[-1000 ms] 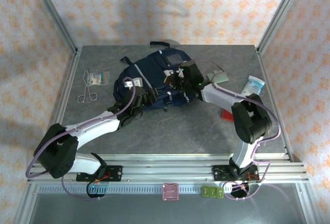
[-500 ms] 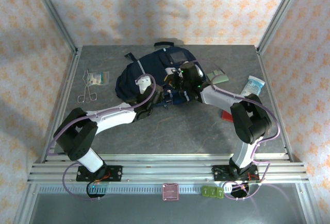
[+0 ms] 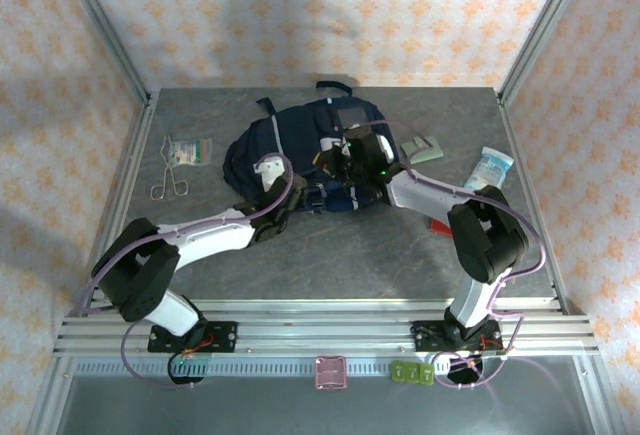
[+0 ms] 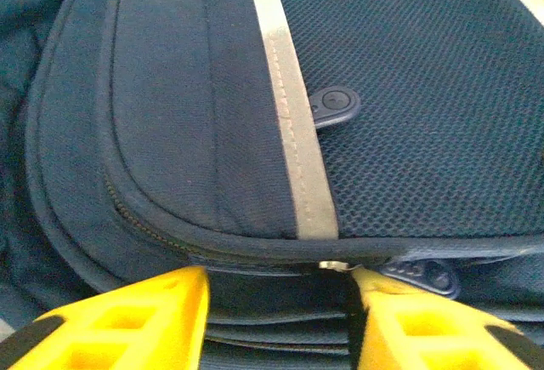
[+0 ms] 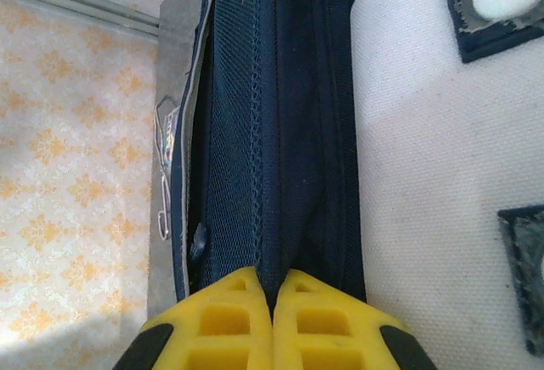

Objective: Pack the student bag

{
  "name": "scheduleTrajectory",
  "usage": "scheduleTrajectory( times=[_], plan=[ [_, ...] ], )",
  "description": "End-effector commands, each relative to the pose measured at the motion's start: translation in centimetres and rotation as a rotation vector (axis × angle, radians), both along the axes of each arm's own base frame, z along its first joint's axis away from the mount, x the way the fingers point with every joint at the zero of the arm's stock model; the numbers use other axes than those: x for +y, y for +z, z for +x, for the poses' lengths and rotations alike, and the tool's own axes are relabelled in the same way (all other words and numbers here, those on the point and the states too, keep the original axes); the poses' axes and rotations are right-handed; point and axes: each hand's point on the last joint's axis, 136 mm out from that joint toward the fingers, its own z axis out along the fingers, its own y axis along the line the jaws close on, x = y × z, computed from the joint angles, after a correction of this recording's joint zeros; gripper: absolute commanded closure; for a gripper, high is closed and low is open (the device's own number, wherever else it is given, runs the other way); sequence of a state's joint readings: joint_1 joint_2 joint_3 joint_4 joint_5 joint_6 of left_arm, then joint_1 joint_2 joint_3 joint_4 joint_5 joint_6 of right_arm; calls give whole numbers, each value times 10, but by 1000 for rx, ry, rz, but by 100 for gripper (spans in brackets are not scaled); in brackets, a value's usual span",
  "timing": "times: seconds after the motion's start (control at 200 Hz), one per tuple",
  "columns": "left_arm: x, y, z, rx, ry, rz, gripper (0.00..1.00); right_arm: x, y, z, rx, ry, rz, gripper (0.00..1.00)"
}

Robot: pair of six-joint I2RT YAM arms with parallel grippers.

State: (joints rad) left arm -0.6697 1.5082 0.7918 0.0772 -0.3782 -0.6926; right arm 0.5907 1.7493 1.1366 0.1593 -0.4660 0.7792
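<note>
The right claw (image 5: 272, 302) is fully closed, pinching a fold of the backpack (image 3: 300, 137); the left claw (image 4: 276, 319) stands open just before its edge.

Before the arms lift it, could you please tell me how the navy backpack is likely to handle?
The student bag is probably floppy: its fabric bunches into a ridge where the shut right pincer pinches it. Lifted from one point, it would likely sag. Its woven cloth and mesh panel look rough, so probably not slippery.
</note>
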Motion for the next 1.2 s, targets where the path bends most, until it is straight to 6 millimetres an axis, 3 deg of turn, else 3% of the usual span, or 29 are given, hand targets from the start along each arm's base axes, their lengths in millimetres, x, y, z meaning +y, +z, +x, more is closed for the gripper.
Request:
scheduleTrajectory(
  times=[0.0, 0.125, 0.305, 0.47, 0.566, 0.666, 0.861, 1.081, 1.196],
  plan=[
    [26, -21, -15, 81, 16, 96, 38, 13, 116, 6, -251, 37, 202, 100],
    [15, 7, -12, 29, -38, 36, 29, 14, 112, 6, -237, 34, 206, 100],
    [-13, 61, -9, -56, -137, -130, 25, 14, 106, 8, -225, 29, 197, 100],
    [-24, 90, -4, -108, -166, -217, 21, 16, 106, 8, -223, 38, 203, 100],
    [-27, 88, 4, -82, -166, -202, 21, 17, 106, 8, -222, 43, 206, 100],
    [-32, 70, 12, -35, -156, -169, 21, 20, 111, 8, -227, 53, 220, 100],
    [-23, 43, 22, -24, -66, -54, 25, 25, 144, 6, -254, 76, 301, 100],
    [-14, 41, 26, -84, -13, -22, 24, 29, 168, 3, -264, 101, 368, 100],
    [-18, 44, 21, -130, -51, -76, 34, 28, 167, 8, -249, 91, 377, 100]
  ],
)
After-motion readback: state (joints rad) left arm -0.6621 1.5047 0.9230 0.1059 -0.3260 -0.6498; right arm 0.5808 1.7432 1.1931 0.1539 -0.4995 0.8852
